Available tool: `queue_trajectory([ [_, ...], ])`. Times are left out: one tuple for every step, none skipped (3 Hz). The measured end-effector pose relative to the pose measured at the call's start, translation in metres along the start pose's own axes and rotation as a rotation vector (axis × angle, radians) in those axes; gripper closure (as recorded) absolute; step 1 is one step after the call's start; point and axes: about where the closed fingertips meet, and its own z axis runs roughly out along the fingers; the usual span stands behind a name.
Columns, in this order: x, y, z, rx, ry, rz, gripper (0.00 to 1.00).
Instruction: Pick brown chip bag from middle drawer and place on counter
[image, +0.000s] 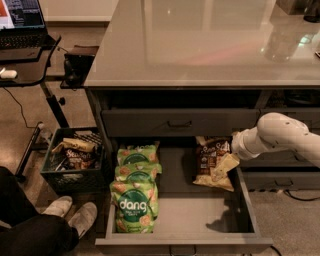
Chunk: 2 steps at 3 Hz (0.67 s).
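Note:
The brown chip bag (205, 159) lies flat at the right rear of the open middle drawer (192, 216), partly under the closed drawer front above. My gripper (223, 167), on a white arm coming in from the right, is low over the bag's right edge and appears to touch it. The counter (200, 45) is the glossy pale top above the drawers.
Three green "dang" bags (134, 200) lie in a row on the drawer's left side. The shallower drawer front (177, 122) is closed above. A black crate of snacks (75, 160), a person's leg and shoes (70, 216) and a laptop desk (25, 47) stand to the left.

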Motion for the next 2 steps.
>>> queue_trajectory([
  [0.0,0.0,0.001,-0.001,0.0,0.001,0.0],
  [0.015,-0.01,0.036,0.0,-0.014,0.066,0.0],
])
